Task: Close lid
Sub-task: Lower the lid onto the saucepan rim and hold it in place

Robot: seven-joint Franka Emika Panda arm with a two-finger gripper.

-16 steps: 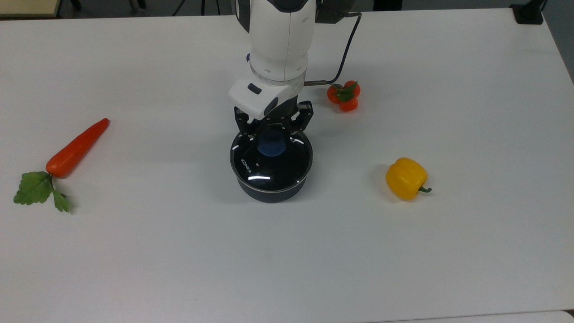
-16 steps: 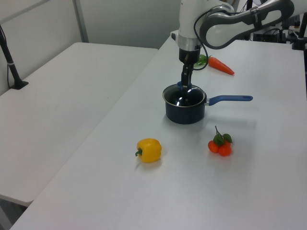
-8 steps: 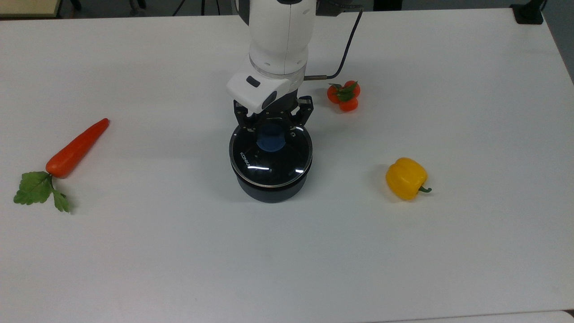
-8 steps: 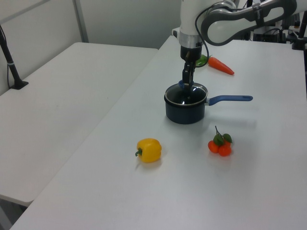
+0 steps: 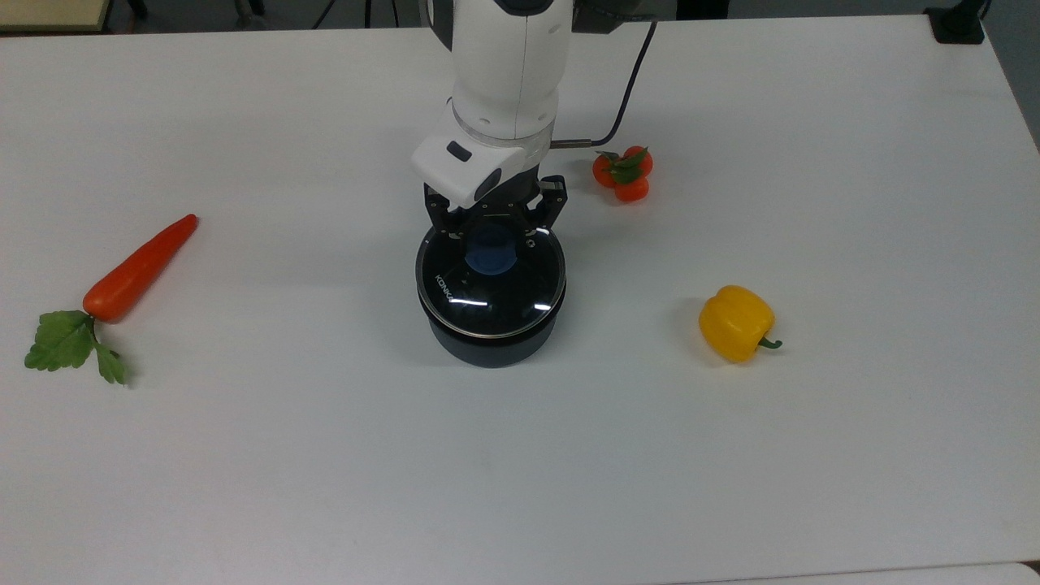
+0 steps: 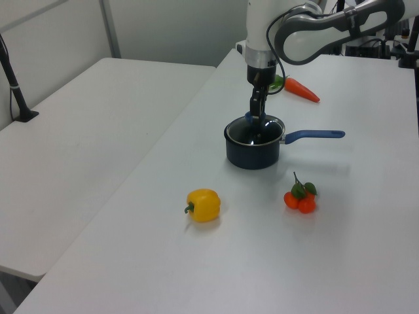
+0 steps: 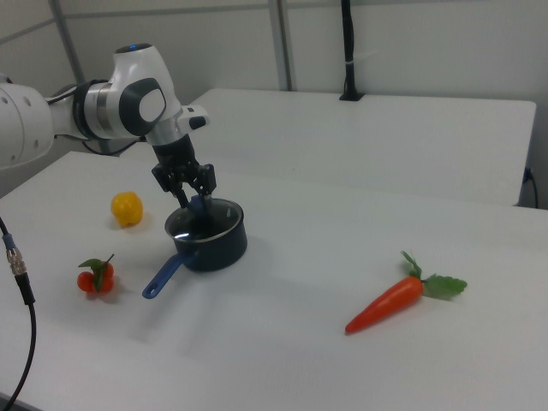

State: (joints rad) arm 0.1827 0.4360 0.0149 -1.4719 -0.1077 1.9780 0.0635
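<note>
The lid (image 5: 491, 283) sat still, resting level on the saucepan (image 5: 492, 344), whose blue handle (image 6: 314, 135) pointed toward the left view's right. The end effector (image 5: 494, 226) hung upright over the blue knob (image 5: 489, 253), fingers (image 5: 439, 216) spread wide either side of it. The tomatoes (image 5: 623, 172) lay near the saucepan on the desk (image 5: 520, 471).
</note>
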